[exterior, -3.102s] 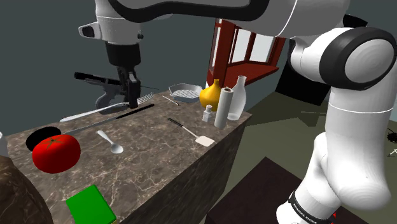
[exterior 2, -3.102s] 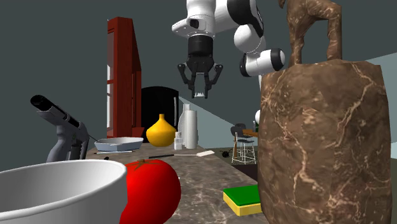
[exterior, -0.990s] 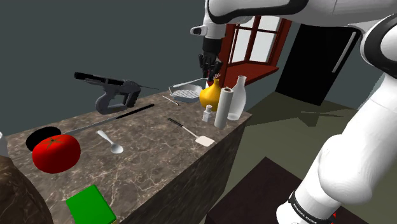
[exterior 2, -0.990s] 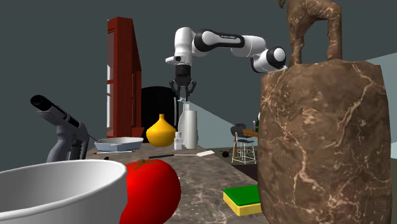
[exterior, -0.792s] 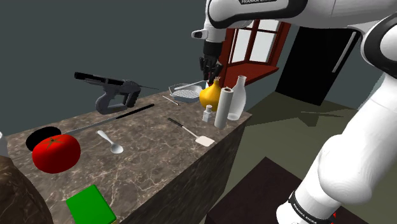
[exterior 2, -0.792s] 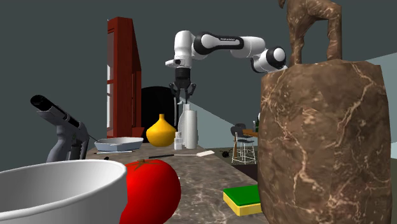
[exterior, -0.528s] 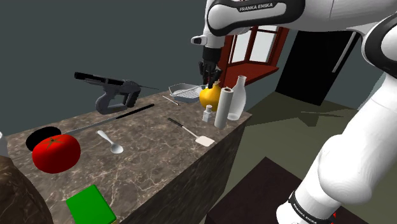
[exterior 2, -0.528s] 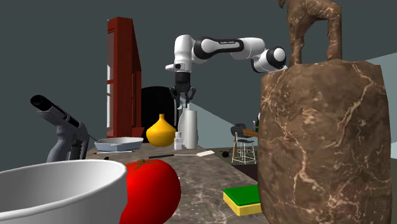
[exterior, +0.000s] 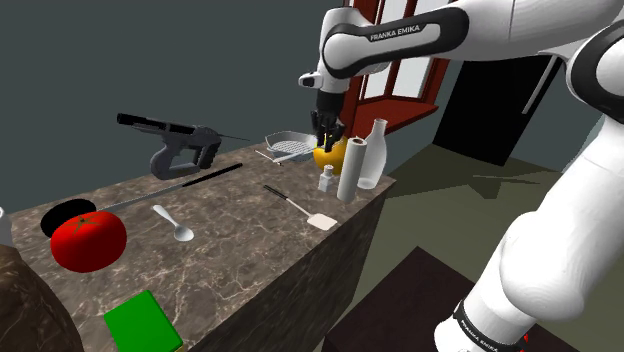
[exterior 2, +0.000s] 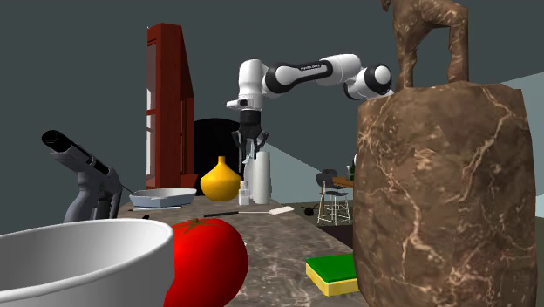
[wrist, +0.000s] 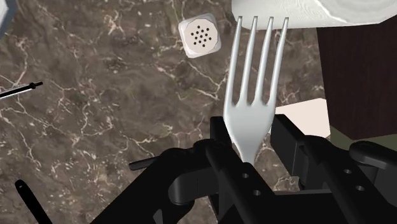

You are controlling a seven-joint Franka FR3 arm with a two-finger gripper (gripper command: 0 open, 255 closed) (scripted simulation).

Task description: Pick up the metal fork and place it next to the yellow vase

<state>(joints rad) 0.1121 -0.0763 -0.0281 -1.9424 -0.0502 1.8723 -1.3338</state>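
Observation:
A silvery four-tined fork (wrist: 254,83) is clasped by its neck between my black fingers, tines pointing out ahead of the gripper (wrist: 251,145). In the shoulder view the gripper (exterior: 325,132) hangs just above the yellow vase (exterior: 330,156) at the far end of the marble counter (exterior: 230,215). In the second exterior view the gripper (exterior 2: 252,146) is above and to the right of the vase (exterior 2: 220,179), close to the top of the white bottle (exterior 2: 259,174). Below the tines lie bare marble and a small white shaker (wrist: 201,38).
Around the vase stand a white roll (exterior: 352,170), a clear bottle (exterior: 373,152), the shaker (exterior: 327,180) and a grey tray (exterior: 287,145). A spatula (exterior: 300,208), spoon (exterior: 174,224), long knife (exterior: 185,185), drill-like tool (exterior: 178,148), tomato (exterior: 88,241) and green sponge (exterior: 142,322) lie nearer.
The gripper has carried the fork from above the counter's middle to the vase end. Over the last second it has sunk lower over the vase.

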